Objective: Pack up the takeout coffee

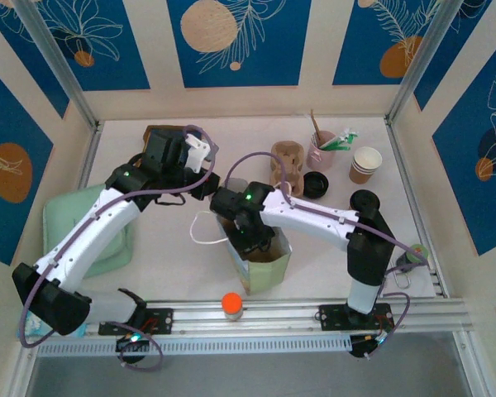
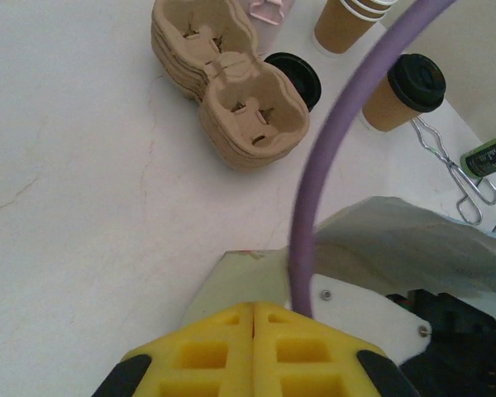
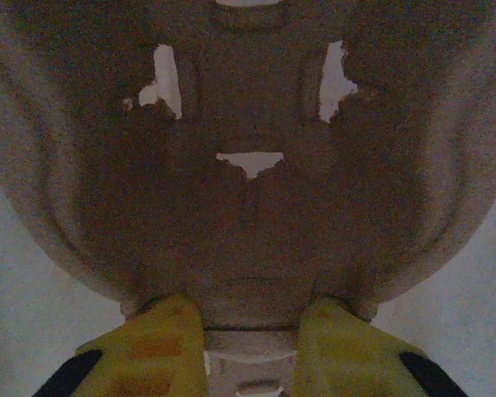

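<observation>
A pale green paper bag stands open near the front middle of the table. My left gripper has its yellow fingers pressed together at the bag's back left rim, apparently pinching it. Down inside the bag, my right gripper is shut on a brown pulp cup carrier, which is dim and close to the lens. A lidded coffee cup stands on the table to the right, apart from both grippers.
A stack of cup carriers and a loose black lid lie behind the bag. Further back right stand a pink cup of stirrers and stacked paper cups. Tongs, a green bottle, an orange-capped bottle and a green cloth are also here.
</observation>
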Robot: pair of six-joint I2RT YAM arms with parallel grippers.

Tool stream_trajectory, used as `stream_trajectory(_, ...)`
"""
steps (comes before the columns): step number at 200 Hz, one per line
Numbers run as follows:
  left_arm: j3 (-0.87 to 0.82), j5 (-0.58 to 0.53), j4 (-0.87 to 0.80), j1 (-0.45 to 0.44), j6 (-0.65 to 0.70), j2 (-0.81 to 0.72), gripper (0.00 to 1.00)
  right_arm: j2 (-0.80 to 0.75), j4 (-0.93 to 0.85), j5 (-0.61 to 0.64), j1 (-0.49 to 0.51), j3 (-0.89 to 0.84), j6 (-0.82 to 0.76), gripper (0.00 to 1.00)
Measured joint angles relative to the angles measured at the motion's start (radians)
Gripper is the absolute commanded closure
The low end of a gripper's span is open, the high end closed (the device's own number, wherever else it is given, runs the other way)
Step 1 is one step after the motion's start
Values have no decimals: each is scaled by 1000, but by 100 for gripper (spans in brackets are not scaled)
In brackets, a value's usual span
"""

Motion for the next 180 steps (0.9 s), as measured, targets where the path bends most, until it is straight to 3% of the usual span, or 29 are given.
stream_trajectory(51,-5,-8,11,-5,-3,-6,93,5,46,0,0,-32,19,85)
stream_trajectory(120,-5,-26,14,-7,-3,-17,93,5,6,31,25,1,27,49)
stream_trajectory(180,-5,-68,8,-9,-3,-41,90,2,-79,91,45,145,29,43)
